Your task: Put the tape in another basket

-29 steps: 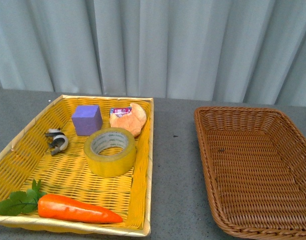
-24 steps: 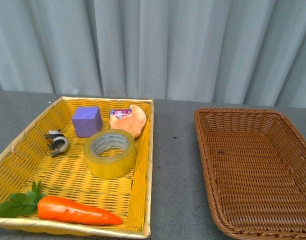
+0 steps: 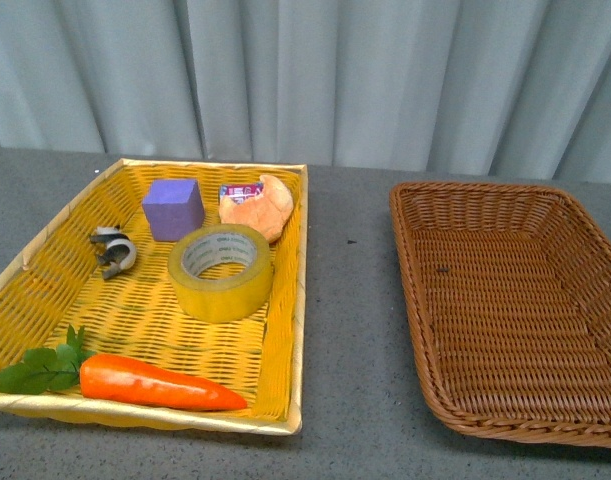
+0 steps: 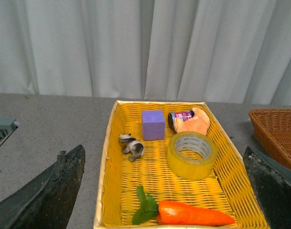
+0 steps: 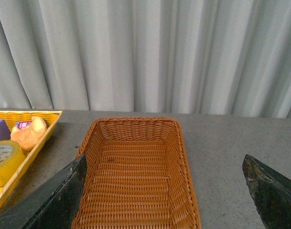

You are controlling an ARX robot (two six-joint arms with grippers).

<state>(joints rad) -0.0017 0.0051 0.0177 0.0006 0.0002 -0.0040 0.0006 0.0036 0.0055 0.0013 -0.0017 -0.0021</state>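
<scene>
Tape (image 3: 220,272) higher in view, both jaws spread

Tape (image 3: 220,272): translucent yellow, white printed core. Wicker basket (image 3: 505,310): dark brown weave. Second basket (image 3: 135,325): bright yellow weave. Cube (image 3: 172,209): purple. Carrot (image 3: 160,383): orange, green leaves. Clip (image 3: 113,252): grey and white. Bun (image 3: 263,212): tan-orange. Small packet (image 3: 239,192): seemingly pink and blue. Desk (image 3: 347,320): speckled grey. Curtain (image 3: 305,80): pale blue-grey.

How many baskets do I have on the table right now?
2. The yellow basket sits on the left, holding the tape; the brown basket sits apart on the right.
</scene>
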